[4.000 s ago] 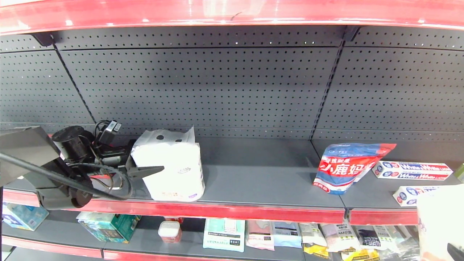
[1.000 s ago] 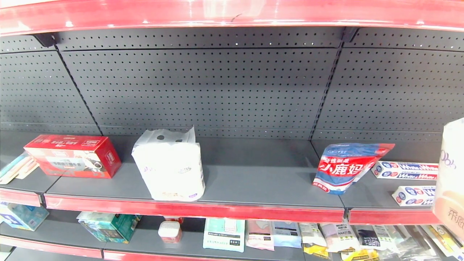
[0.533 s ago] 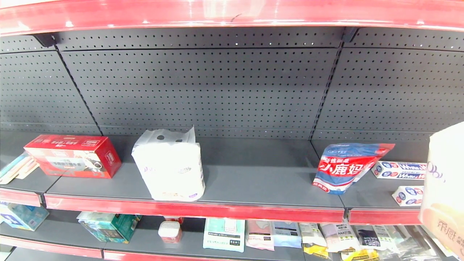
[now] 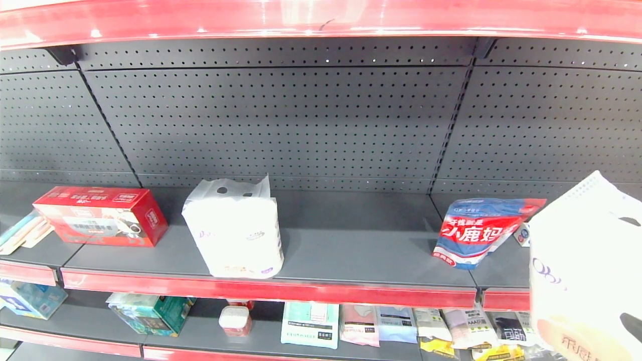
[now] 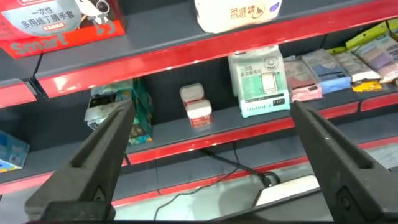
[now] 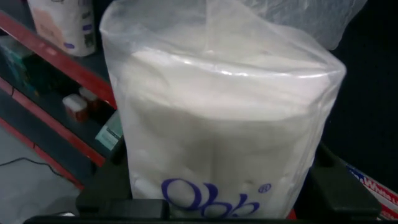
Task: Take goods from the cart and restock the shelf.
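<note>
A white tissue-roll pack (image 4: 586, 273) in clear plastic hangs in front of the shelf's right end, tilted, with my right gripper (image 6: 224, 196) shut on it. One dark finger (image 4: 631, 321) shows at the pack's lower side. A second, similar pack (image 4: 235, 231) stands upright on the grey shelf (image 4: 351, 250), left of centre. In the left wrist view my left gripper (image 5: 212, 111) is open and holds nothing, lower down in front of the shelves, facing the lower shelf (image 5: 205, 134).
On the grey shelf a red box (image 4: 100, 215) lies at the left and a red-and-blue pouch (image 4: 476, 230) leans at the right, with bare board between the standing pack and the pouch. Small packets (image 4: 311, 323) line the lower shelf. Cables (image 5: 242, 171) lie on the floor.
My left arm has drawn back out of the head view, uncovering the red box. The held pack has come up and leftward from the right edge, now covering the toothpaste boxes.
</note>
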`<state>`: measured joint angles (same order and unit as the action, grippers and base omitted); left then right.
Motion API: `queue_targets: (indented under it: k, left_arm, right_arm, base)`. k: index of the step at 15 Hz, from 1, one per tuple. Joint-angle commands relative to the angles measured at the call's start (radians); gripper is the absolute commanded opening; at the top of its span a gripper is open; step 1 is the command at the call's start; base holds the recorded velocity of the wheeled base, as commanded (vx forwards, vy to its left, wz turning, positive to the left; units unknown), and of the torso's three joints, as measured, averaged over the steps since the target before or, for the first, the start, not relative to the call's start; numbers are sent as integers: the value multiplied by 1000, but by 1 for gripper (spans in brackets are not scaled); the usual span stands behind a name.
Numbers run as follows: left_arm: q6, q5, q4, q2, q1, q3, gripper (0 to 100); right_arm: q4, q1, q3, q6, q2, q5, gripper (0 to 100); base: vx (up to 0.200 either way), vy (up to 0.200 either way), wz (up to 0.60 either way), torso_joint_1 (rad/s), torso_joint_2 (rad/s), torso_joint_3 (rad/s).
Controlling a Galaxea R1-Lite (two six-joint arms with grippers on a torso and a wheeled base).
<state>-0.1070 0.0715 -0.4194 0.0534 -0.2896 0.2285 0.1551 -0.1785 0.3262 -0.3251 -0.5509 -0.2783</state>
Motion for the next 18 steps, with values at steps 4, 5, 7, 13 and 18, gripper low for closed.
queue_targets:
  k: [4,5,7,13,18]
  left_arm:
    - [4,36,-1,-9,-2,0,100]
    - [4,36,-1,-9,-2,0,100]
    - [4,36,-1,-9,-2,0,100]
    - [4,36,-1,-9,-2,0,100]
    - [4,36,-1,-14,-3,0,100]
  right_arm:
    - [0,-56,-1,1,-21,-7,0]
    - [0,-58,-7,1,-21,-7,0]
    - [0,-62,-9,5,-21,-7,0]
    - [0,-61,-10,8,-24,-5,0]
    - [1,-59,8,8,-50,-2,0]
  base:
    - [0,0,0,0,0,0]
    - [0,0,0,0,0,0]
    - [0,0,0,0,0,0]
    - [0,0,600,5,0,-1]
    - [0,0,360,0,1,0]
